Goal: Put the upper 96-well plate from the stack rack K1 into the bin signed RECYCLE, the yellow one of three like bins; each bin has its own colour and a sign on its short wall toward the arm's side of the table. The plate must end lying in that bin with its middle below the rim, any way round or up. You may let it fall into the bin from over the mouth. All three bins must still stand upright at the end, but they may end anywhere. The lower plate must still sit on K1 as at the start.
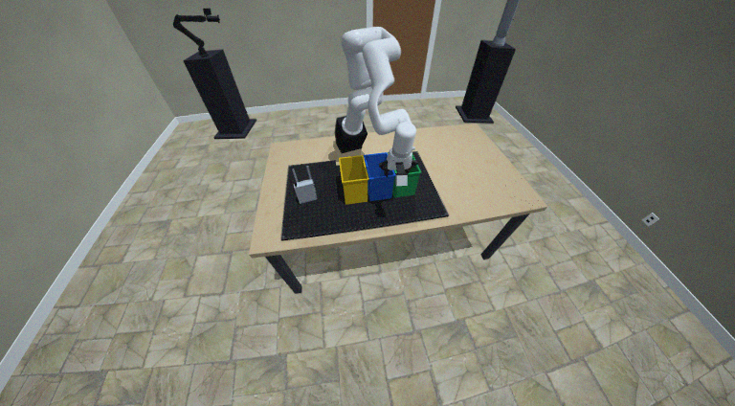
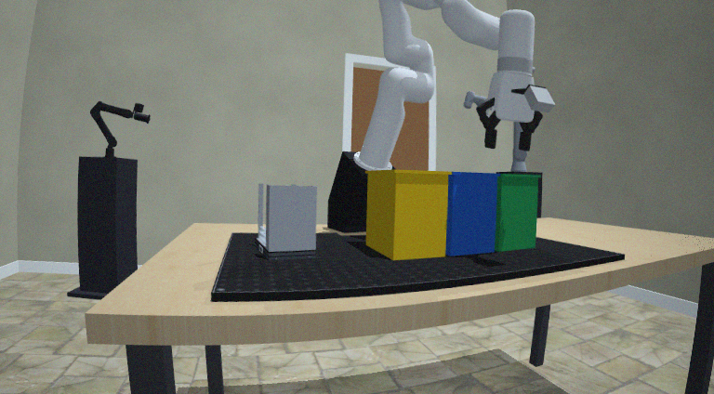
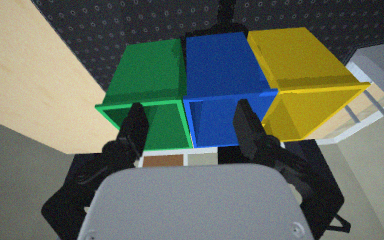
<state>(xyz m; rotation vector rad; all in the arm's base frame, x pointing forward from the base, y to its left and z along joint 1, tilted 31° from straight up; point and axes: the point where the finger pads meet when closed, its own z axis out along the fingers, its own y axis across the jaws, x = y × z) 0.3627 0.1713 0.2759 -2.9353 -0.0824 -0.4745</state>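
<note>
Well apart: rack K1 [image 2: 290, 216] (plates unseen), open gripper [image 2: 509, 137].

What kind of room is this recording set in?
Probably a bare robot test room: one table with a white arm, camera arms on black pedestals, tiled floor, and a closed door.
</note>
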